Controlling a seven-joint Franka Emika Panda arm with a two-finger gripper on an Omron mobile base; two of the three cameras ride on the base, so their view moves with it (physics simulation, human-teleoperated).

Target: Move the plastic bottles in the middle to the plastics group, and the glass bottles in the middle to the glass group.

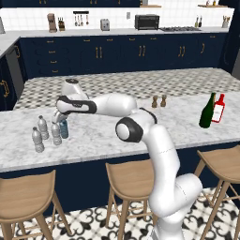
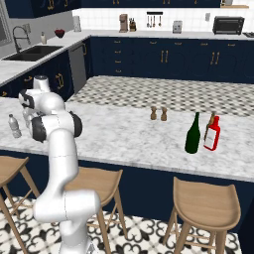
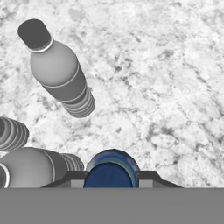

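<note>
Here the end effector (image 3: 110,178) pinches the blue-tinted bottle (image 3: 110,171), its cap between the fingers.

Blue-tinted bottle (image 3: 111,168) seen from above, cap partly cut off by the gripper at the hand view's bottom. Two grey ribbed bottles (image 3: 12,132) cropped at that view's left edge. In the right base view, olive-brown bottle (image 2: 213,119) mostly hidden behind red bottle (image 2: 212,135); white arm (image 2: 49,111) blocking the plastics group.
</note>
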